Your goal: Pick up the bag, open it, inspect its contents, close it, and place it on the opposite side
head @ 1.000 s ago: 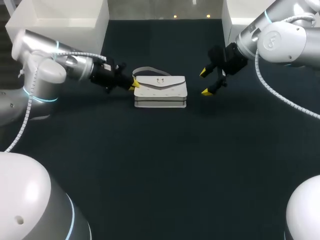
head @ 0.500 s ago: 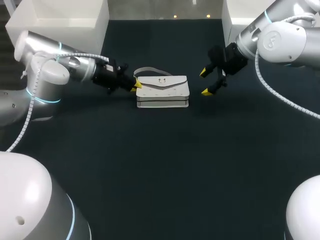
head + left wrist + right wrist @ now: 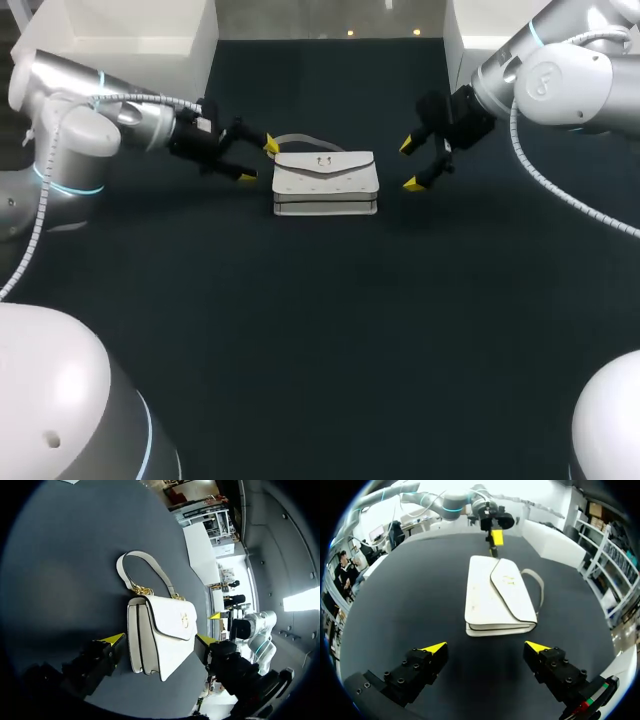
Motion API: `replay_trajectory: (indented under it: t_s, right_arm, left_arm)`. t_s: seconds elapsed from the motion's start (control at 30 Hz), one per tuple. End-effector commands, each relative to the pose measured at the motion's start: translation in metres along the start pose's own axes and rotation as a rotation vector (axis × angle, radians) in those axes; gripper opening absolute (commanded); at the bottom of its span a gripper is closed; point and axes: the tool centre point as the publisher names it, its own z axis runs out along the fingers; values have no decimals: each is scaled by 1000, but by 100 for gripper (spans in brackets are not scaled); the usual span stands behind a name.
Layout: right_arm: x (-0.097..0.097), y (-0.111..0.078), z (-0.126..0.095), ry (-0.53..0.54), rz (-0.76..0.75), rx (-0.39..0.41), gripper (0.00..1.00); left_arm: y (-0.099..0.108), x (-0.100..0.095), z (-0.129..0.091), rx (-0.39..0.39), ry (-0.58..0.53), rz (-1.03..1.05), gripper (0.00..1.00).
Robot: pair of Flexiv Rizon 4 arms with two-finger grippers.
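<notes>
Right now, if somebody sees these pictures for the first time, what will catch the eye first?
The white handbag, lying flat with its flap closed on the dark table, stands out most. Next come the bright yellow fingertips. The left hand is open close to the bag's left end, and the right hand is open a little off its right end.

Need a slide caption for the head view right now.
Closed white handbag flat on the dark table, left arm and right arm poised at either end, jaws open.
</notes>
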Motion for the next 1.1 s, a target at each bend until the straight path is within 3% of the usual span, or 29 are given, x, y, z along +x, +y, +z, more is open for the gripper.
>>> replay_trajectory:
  t_s: [0.03, 0.3, 0.53, 0.9, 1.1]
  right_arm:
    - [1, 12, -3, -35, -15, 48, 100]
    - [10, 37, -7, -104, -68, 113, 100]
    - [18, 55, -7, -180, -96, 196, 100]
    - [30, 68, -6, -310, -86, 253, 100]
    - [38, 71, -7, -384, -80, 272, 100]
  left_arm:
    - [-7, 13, -22, -50, -62, 72, 100]
    - [-17, 22, -47, -161, -172, 344, 100]
    - [-20, 25, -67, -209, -240, 603, 100]
    - [-11, 30, -83, -329, -353, 914, 100]
    - [-12, 42, -88, -345, -351, 979, 100]
